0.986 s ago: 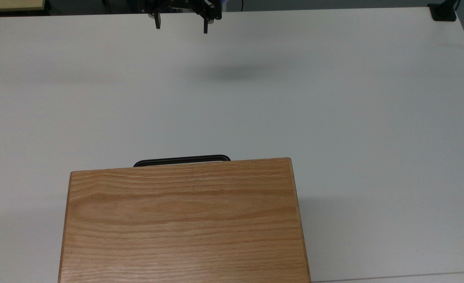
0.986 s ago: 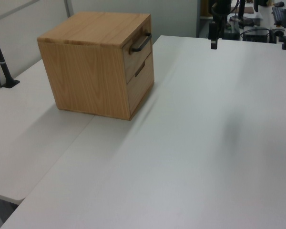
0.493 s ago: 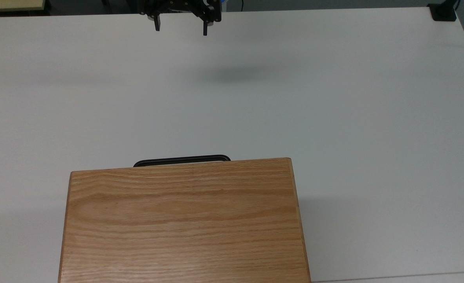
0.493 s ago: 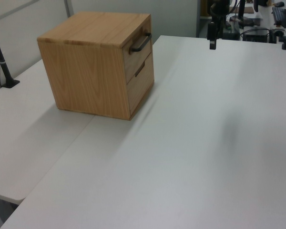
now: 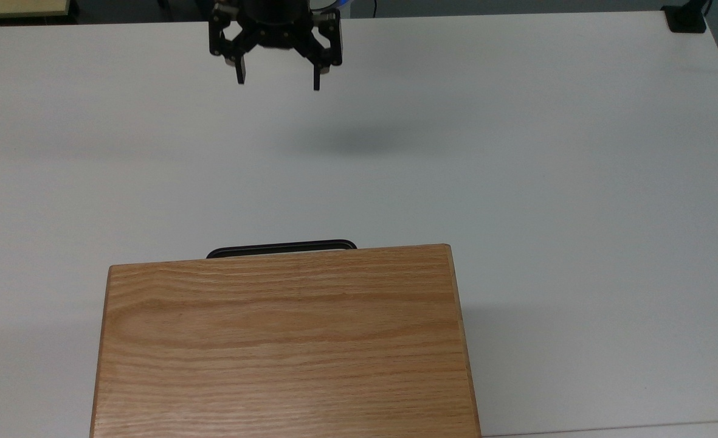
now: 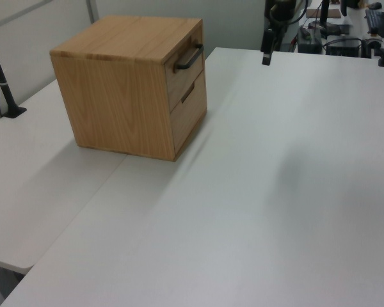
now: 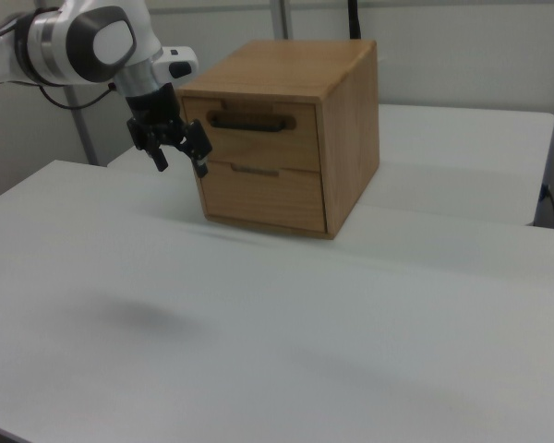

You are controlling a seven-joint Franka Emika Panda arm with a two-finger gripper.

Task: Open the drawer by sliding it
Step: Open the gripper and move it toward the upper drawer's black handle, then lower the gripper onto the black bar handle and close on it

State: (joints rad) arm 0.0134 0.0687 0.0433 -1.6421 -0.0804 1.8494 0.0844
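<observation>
So my fingers (image 5: pixel 277 80) hung spread wide apart above the white tabletop (image 5: pixel 517 152), holding nothing, well apart from the cabinet (image 7: pixel 291 134). In the top view they sat near the upper edge, pointing down toward the bare surface, with a soft shadow under them. I judged that gap was there for a reason: with the fingers already parted, I could come in over the bar without stopping to open.

The drawer (image 7: pixel 254 135) I was after was the upper one of two in the cabinet's front, flush and fully closed. Its black handle (image 5: pixel 281 248) stuck out just past the cabinet top (image 5: pixel 283 340) in the top view, running crosswise, roughly in line with my fingers and a little to the top view's right of centre between them. In the left view the handle (image 6: pixel 188 57) stood proud of the front panel, leaving room behind the bar for one finger to slip in.

From the right view, my fingers (image 7: pixel 177 159) seemed to hover at about the height of the drawer fronts, to the right view's left of the cabinet. The approach itself looked unfinished; nothing had been touched, and I reckoned the pull would have to run straight out along the drawer's slide, away from the cabinet.
</observation>
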